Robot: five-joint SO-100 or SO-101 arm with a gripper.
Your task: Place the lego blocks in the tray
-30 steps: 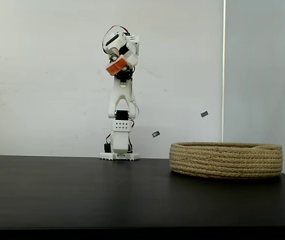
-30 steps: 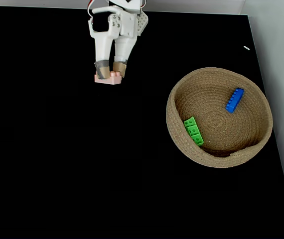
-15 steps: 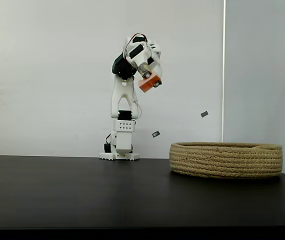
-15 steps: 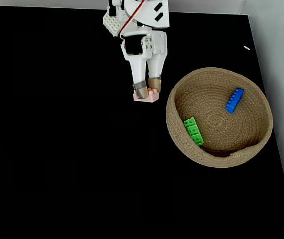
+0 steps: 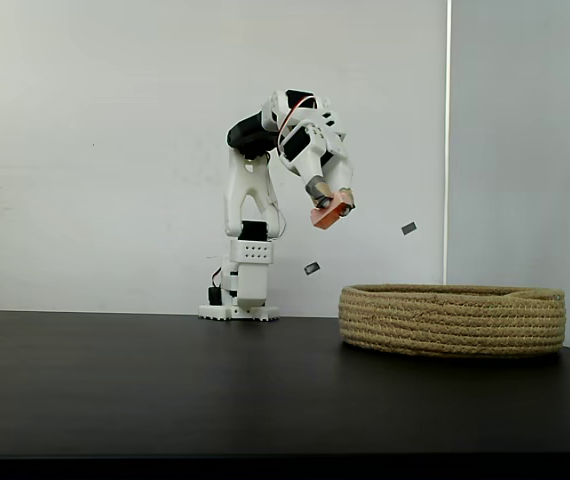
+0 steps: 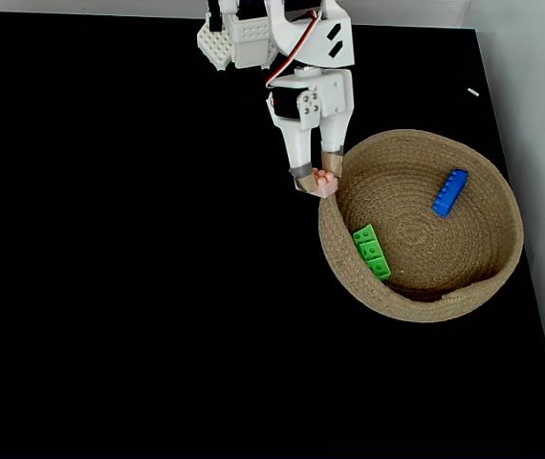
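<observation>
In the side fixed view, the rope tray's [image 5: 453, 320] wall is hiding whatever is lying inside it. The gripper's taped fingertips [image 6: 303, 178] are covering part of the pink-orange brick [image 6: 325, 182]. The top edge is cutting off the arm's base [image 6: 225, 24] in the fixed view from above.

worktop [image 5: 145, 390]: black, matte, spreading well below the claw [image 5: 331, 208] in a fixed view
wall [image 5: 95, 150]: white, plain, behind the claw
wall marks: two small dark tags [image 5: 409, 228] (one lower [image 5: 312, 268]), just right of and below the claw
corner seam [image 5: 447, 140]: vertical line right of the claw
</observation>
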